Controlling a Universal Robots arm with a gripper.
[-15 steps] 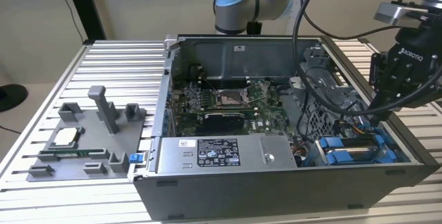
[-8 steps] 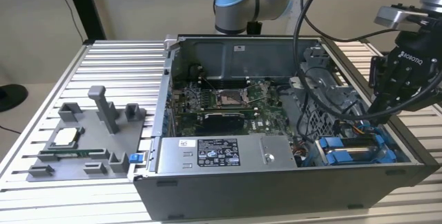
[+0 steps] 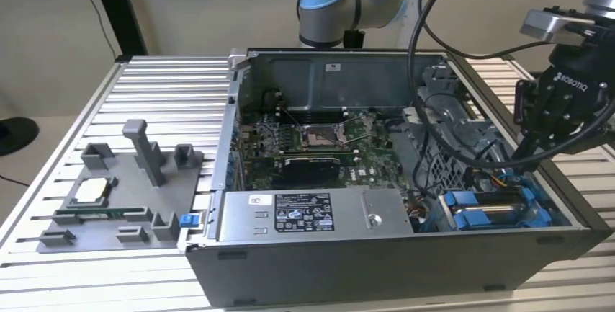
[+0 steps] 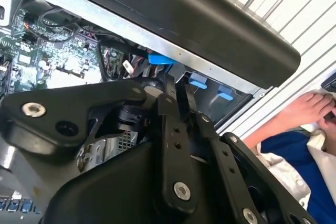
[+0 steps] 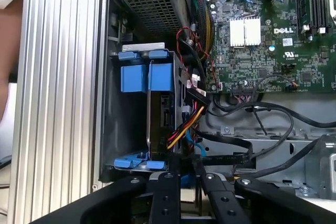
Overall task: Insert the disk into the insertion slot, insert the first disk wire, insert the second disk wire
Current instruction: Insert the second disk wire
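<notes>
The open computer case (image 3: 384, 269) stands on the ribbed bench (image 3: 163, 88). In the exterior view, the disk (image 3: 490, 210) lies in the insertion slot (image 3: 534, 191) at the case's 4 o'clock corner. My hand (image 3: 522, 155) hangs just above it, beside the cables (image 5: 184, 129). It is clenched.

White lettering runs across the black body of the gripper (image 3: 526, 155) in the exterior view. A black printed label (image 3: 302, 212), its fine print too small to read, covers part of the top of the power supply box (image 3: 379, 215). In the first wrist view, a white maker's logo (image 5: 284, 30) is stamped on the motherboard (image 5: 252, 64), just beside the silver heatsink (image 5: 244, 30).
</notes>
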